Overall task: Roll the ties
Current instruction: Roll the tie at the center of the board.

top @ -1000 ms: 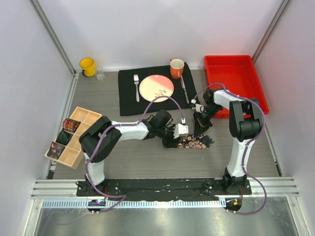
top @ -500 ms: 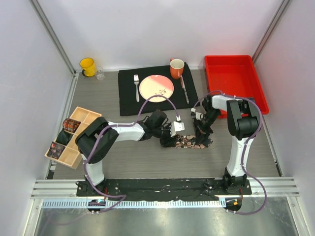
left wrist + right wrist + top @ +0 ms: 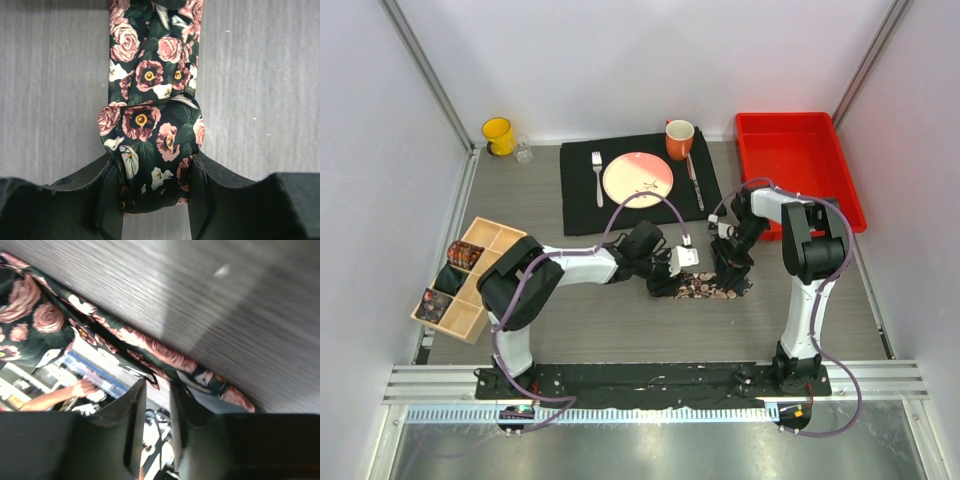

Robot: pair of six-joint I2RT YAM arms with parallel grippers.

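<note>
One floral tie [image 3: 150,135] in left tool [image 3: 152,172]

black tie [image 3: 150,135], pink-beige rose print

Smooth floral-print cloth tie [image 3: 150,135], matt grey wood-grain table [image 3: 260,100], matt black plastic left tool [image 3: 152,192]

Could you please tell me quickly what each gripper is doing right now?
Left gripper: closed on the rolled end of the floral tie.
Right gripper: at the tie's edge; grip cannot be told.
</note>
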